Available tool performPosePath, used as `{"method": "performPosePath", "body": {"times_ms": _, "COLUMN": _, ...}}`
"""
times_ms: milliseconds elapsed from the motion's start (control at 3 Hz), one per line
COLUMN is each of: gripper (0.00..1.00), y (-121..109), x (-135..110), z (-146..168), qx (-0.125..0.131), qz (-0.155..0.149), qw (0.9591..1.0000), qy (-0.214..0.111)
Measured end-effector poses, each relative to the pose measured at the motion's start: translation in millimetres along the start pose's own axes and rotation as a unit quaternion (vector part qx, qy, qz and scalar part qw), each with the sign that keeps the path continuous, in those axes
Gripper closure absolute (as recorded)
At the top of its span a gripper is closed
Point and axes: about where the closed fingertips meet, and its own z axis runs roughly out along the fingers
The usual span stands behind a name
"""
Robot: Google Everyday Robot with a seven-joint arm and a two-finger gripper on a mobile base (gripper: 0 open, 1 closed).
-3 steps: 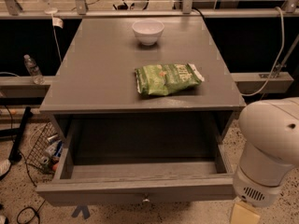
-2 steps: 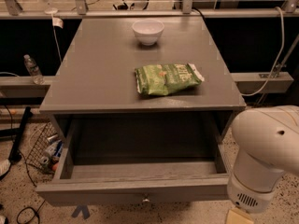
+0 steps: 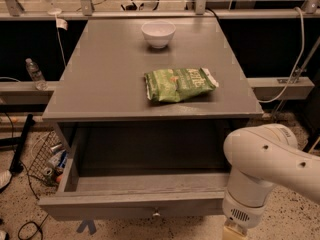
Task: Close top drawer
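camera view: the top drawer [image 3: 131,205] stands pulled well out beneath the grey bench [image 3: 100,79], knob [image 3: 156,214] facing forward, while the robot's hand [image 3: 235,232] sits at the bottom edge by the panel's right end, too cut off to tell whether spread or pressed together. a clean close likely means squaring the hand to the panel near the knob and pushing straight in, so the drawer does not skew.

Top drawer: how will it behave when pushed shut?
Drawer looks rigid wood, so likely slides as one piece. It's wide: pushing by the right end, near the claw at bottom right, may skew it; by the knob seems safer.
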Motion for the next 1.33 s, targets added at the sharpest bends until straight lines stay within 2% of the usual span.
{"method": "performPosePath", "body": {"times_ms": 667, "gripper": 0.95, "y": -23.8, "x": -36.0, "z": 6.3, "qx": 0.02, "qz": -0.016, "qw": 0.9993, "qy": -0.028}}
{"method": "performPosePath", "body": {"times_ms": 1000, "gripper": 1.0, "y": -36.2, "x": -49.2, "z": -0.8, "qx": 0.033, "qz": -0.031, "qw": 0.997, "qy": -0.063}}
{"method": "performPosePath", "body": {"times_ms": 1333, "gripper": 1.0, "y": -42.1, "x": -57.2, "z": -6.3, "qx": 0.04, "qz": -0.045, "qw": 0.9948, "qy": -0.082}}
